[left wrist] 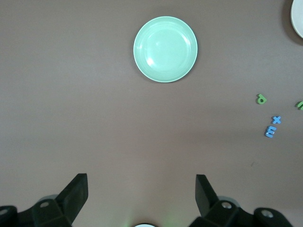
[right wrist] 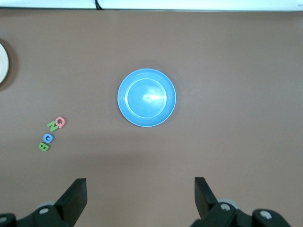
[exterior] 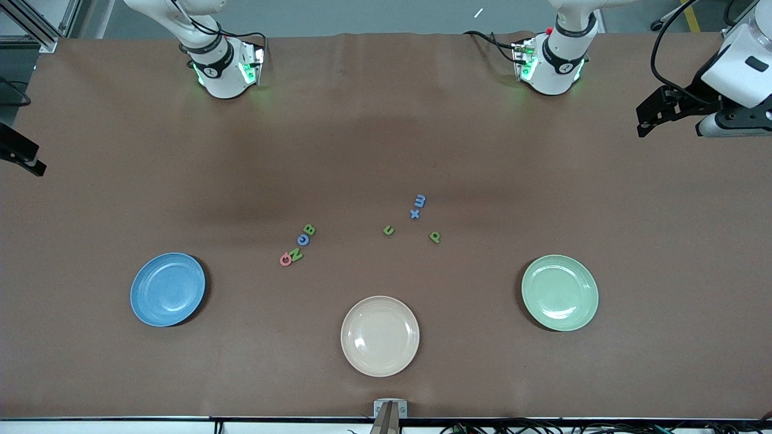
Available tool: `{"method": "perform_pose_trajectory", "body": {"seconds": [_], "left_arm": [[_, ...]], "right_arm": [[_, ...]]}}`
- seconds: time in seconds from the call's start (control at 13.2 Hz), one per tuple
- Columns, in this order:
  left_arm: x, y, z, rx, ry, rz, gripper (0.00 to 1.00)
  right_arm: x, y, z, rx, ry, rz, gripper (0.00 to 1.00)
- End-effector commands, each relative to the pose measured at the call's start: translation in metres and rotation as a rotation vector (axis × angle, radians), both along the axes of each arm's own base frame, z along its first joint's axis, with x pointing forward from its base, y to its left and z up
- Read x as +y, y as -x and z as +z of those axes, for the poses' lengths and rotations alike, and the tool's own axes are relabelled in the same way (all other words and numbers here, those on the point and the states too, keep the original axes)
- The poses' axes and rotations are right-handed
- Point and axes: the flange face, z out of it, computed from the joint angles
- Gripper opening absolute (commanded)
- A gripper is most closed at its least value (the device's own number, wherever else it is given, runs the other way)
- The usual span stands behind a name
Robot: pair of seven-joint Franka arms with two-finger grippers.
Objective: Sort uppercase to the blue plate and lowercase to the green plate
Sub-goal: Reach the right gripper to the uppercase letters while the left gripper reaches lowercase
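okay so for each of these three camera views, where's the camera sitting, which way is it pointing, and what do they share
Front view: high across the table, facing both arm bases; shows the letters, blue plate, beige plate, green plate.
Left wrist view: on the left arm, looking down past the open left gripper at the green plate.
Right wrist view: on the right arm, looking down past the open right gripper at the blue plate.
Shared: each wrist view's plate appears in the front view.

uppercase (exterior: 297,245) beside lowercase (exterior: 415,218) | both on table (exterior: 386,120)
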Motion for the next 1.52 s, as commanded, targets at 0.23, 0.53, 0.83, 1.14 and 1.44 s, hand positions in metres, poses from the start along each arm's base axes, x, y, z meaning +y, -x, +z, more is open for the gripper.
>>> {"method": "perform_pose_trajectory", "body": {"seconds": [0.23,0.53,0.83,1.14,1.44], "left_arm": [[0.003,0.001,0.005,0.004,-0.003,0.017,1.0],[-0.004,-0.005,-0.007,0.021,0.008,0.004,1.0],[-0.073,-0.015,-0.048,0.024,0.065,-0.042,1.0],[-0.167,-0.029,-0.117,0.038,0.106,-0.142,1.0],[-0.255,-0.015,-0.238,0.006,0.13,-0.287,1.0]], "right_arm": [[0.0,0.01,-0.006,-0.003,0.0,0.009,1.0],[0.009,-0.016,-0.058,0.116,-0.015,0.038,1.0],[0.061,-0.052,-0.134,0.24,-0.027,0.156,1.0],[0.112,-0.099,-0.229,0.247,-0.088,0.143,1.0],[0.179,-0.114,-0.306,0.28,-0.135,-0.086,1.0]]}}
